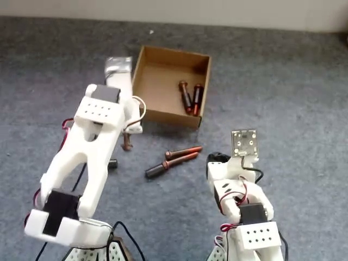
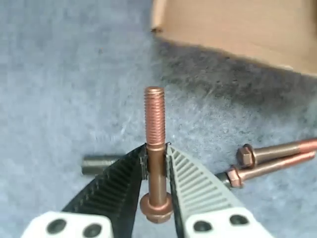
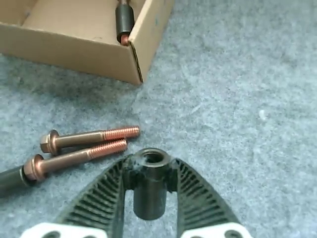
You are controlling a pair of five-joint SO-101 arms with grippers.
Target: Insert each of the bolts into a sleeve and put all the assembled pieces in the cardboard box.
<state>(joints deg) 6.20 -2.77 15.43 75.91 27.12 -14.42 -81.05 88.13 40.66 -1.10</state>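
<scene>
The right tool [image 3: 149,166] is pinched shut on a dark sleeve [image 3: 148,193] whose open bore points away from the wrist. The left tool [image 2: 156,151] is clamped on the shank of a copper bolt [image 2: 154,114], which runs in line with the tool, head toward the wrist and threads outward. Between the tools, two loose bolts [image 1: 183,151] lie side by side on the carpet [image 1: 304,109], and a second sleeve [image 1: 155,171] seemingly touches one head. Beyond them, the cardboard box [image 1: 166,116] holds two assembled pieces [image 1: 186,97].

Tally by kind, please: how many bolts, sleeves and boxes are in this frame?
Bolts: 5 (two boxed, two on the carpet, one in the left gripper)
Sleeves: 5 (two boxed, two on the carpet, one in the right gripper)
Cardboard box: 1
Total: 11
</scene>
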